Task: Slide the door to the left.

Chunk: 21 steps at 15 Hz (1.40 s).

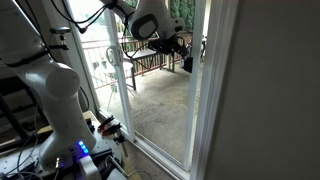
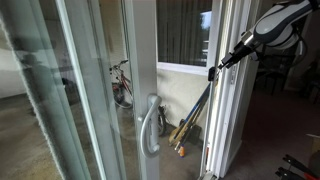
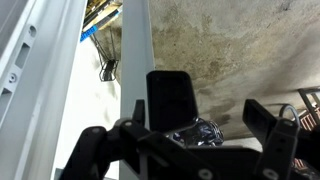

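Open and empty, the gripper [image 3: 215, 118] shows its 2 black fingers [image 3: 170, 100] apart in the wrist view. Left of them the door [image 3: 135, 60] runs as a white frame edge, and to the right lies concrete floor [image 3: 230, 50]. In both exterior views the gripper [image 1: 172, 45] [image 2: 214, 72] is high, close to this frame.
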Each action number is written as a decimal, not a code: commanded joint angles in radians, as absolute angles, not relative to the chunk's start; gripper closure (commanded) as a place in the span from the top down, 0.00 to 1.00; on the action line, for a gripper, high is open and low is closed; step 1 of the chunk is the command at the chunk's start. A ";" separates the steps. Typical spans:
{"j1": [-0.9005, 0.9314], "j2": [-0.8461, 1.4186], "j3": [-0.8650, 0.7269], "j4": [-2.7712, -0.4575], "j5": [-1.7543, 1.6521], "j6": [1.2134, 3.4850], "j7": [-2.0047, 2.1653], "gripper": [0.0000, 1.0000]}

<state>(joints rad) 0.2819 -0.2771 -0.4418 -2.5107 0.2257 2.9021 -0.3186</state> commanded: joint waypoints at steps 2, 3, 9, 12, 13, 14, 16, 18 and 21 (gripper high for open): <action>0.411 -0.172 -0.576 -2.378 0.351 2.867 -0.492 1.00; 0.430 -0.156 -0.601 -2.362 0.368 2.855 -0.530 1.00; 0.468 -0.072 -0.683 -2.286 0.403 2.734 -0.706 1.00; 0.461 -0.044 -0.693 -2.263 0.400 2.687 -0.757 1.00; 0.458 -0.038 -0.695 -2.257 0.401 2.676 -0.769 1.00; 0.457 -0.031 -0.697 -2.252 0.401 2.669 -0.782 1.00; 0.455 -0.026 -0.699 -2.248 0.405 2.675 -0.806 1.00; 0.454 -0.025 -0.701 -2.241 0.409 2.680 -0.835 1.00; 0.454 -0.028 -0.706 -2.225 0.421 2.670 -0.873 1.00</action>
<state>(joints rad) 0.4525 -0.0392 -0.6963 -2.2562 0.3708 2.6990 -0.7905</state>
